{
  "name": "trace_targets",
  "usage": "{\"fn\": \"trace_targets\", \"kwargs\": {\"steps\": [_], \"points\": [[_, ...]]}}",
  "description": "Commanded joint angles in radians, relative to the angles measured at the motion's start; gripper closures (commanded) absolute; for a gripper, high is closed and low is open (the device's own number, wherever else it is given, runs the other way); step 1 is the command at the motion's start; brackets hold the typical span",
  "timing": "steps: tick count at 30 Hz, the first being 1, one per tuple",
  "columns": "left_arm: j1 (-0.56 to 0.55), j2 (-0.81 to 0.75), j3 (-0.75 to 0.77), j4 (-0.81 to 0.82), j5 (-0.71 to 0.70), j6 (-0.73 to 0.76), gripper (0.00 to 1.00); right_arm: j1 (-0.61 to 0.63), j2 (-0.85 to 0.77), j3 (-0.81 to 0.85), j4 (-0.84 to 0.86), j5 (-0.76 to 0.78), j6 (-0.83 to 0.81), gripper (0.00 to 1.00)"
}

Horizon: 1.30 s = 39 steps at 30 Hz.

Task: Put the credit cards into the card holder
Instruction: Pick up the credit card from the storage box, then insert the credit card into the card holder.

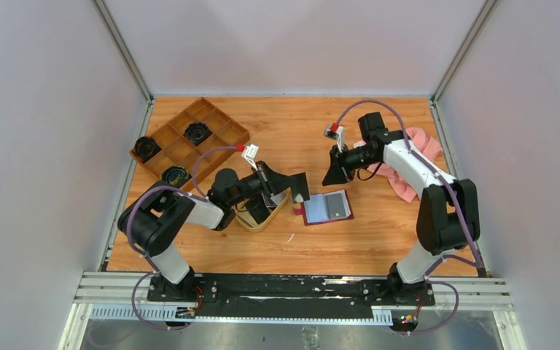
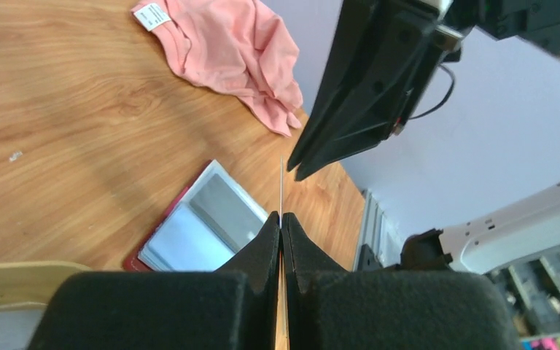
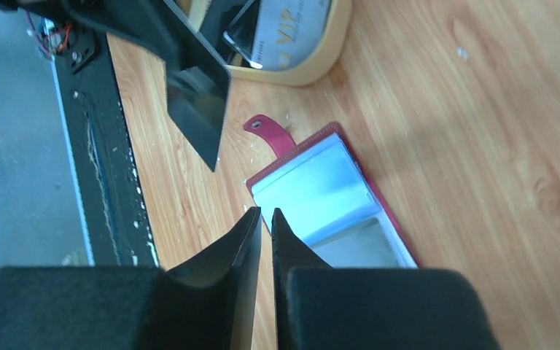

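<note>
The card holder (image 1: 328,206) lies open on the wooden table, dark red outside, grey-blue sleeves up (image 2: 197,226) (image 3: 328,197), snap tab (image 3: 266,131) pointing toward the tray. My left gripper (image 2: 281,216) is shut on one credit card (image 2: 281,182), a thin line seen edge-on sticking out past the fingertips. It hovers at the holder's left edge (image 1: 297,191). More credit cards (image 3: 292,29) rest in the oval tan tray (image 1: 259,219). My right gripper (image 3: 265,211) hangs above the holder's far side (image 1: 335,171), jaws a narrow gap apart with nothing between them.
A brown compartmented wooden box (image 1: 189,138) with black round items stands at the back left. A pink cloth (image 1: 408,182) (image 2: 233,51) lies under the right arm. The two grippers are close together over the holder. Grey walls enclose the table.
</note>
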Motion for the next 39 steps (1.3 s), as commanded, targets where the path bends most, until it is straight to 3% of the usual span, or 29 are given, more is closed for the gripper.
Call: {"fn": "trace_targets", "kwargs": {"steps": [1, 11, 39], "points": [[-0.043, 0.093, -0.044, 0.312, -0.145, -0.088, 1.0, -0.047, 0.089, -0.05, 0.084, 0.012, 0.157, 0.89], [-0.149, 0.203, -0.073, 0.314, -0.401, -0.074, 1.0, -0.138, 0.075, -0.198, 0.25, -0.001, 0.346, 0.94], [-0.327, 0.357, 0.045, 0.235, -0.694, -0.004, 1.0, -0.153, 0.187, -0.178, 0.211, 0.012, 0.329, 0.95]]}}
